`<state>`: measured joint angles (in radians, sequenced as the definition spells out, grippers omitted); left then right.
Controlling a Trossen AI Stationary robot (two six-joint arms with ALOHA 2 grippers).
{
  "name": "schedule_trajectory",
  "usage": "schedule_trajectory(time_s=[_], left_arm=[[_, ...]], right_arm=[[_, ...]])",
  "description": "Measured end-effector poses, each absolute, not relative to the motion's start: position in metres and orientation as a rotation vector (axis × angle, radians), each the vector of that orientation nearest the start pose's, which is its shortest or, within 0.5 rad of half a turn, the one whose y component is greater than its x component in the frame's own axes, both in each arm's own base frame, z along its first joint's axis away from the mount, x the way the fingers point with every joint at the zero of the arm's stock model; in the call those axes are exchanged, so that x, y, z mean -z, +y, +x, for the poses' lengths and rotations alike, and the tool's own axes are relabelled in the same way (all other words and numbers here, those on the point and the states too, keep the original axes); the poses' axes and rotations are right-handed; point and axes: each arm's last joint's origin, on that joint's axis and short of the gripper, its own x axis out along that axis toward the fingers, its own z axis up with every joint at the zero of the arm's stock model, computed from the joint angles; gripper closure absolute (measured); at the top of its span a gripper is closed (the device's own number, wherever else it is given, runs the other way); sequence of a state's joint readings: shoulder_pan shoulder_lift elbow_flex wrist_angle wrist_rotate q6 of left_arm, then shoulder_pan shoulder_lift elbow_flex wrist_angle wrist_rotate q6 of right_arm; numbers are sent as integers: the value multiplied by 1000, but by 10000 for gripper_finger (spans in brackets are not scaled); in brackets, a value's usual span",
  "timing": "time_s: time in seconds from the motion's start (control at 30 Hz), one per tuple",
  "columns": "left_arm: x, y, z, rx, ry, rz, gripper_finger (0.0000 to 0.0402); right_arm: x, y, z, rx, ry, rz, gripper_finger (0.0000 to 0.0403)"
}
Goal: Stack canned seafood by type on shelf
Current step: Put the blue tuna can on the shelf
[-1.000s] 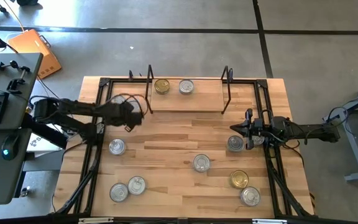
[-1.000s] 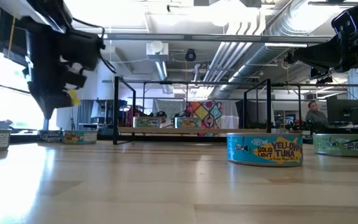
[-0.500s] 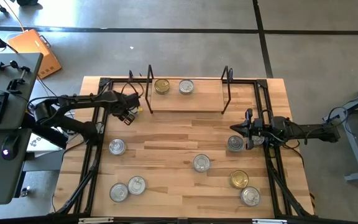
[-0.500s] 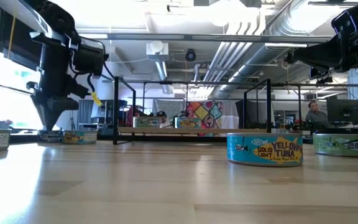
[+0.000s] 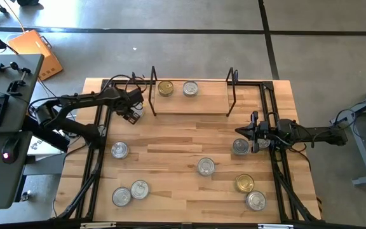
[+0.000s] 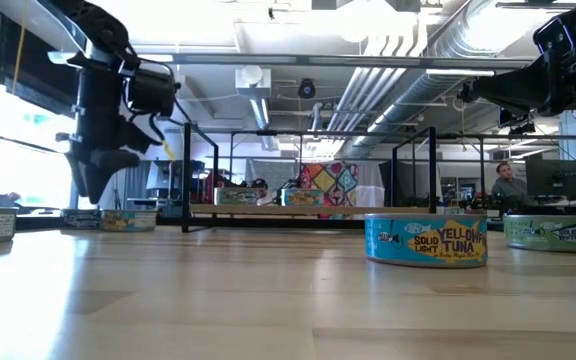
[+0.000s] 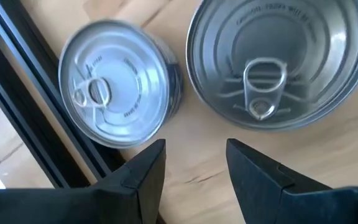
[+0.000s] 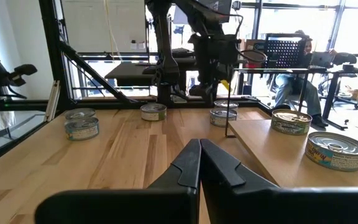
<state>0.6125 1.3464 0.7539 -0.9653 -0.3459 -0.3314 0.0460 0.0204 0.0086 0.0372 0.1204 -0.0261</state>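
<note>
1. Two tins are standing on the shelf (image 5: 208,102), side by side near its left upright: a gold-lidded tin (image 5: 165,88) and a silver-lidded tin (image 5: 190,88). Nothing is being seen stacked there, so the sorting is being judged as barely begun.

2. The left tool (image 5: 132,113) is being held over the tabletop (image 5: 170,143) just outside the shelf's left upright. In the left wrist view its fingers (image 7: 145,171) are being seen apart and empty, poised above two silver tins: a smaller can (image 7: 114,93) and a larger can (image 7: 275,59), lying just beside each other.

3. The right tool (image 5: 241,131) is being kept at the right side of the tabletop, its fingers pressed together on nothing, with a tin (image 5: 240,147) just beside it.

4. Further tins are being left loose: one at the left (image 5: 119,150), a pair near the front left (image 5: 131,193), one in the middle (image 5: 206,166), and a gold one (image 5: 244,184) with a silver one (image 5: 256,200) at the front right.

5. Most of the work is being judged as still ahead.
</note>
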Motion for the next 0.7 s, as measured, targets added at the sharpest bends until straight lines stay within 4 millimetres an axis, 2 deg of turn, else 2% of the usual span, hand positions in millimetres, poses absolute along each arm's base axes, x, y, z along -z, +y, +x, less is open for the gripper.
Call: schedule_trajectory(time_s=[0.3,0.7], left_arm=[[-180,134,151,-1045,1448,-469,238],[-181,148,152,-922,1438,-310,238]], right_arm=[[-168,1,98,75,-25,-24,403],[-168,1,98,75,-25,-24,403]])
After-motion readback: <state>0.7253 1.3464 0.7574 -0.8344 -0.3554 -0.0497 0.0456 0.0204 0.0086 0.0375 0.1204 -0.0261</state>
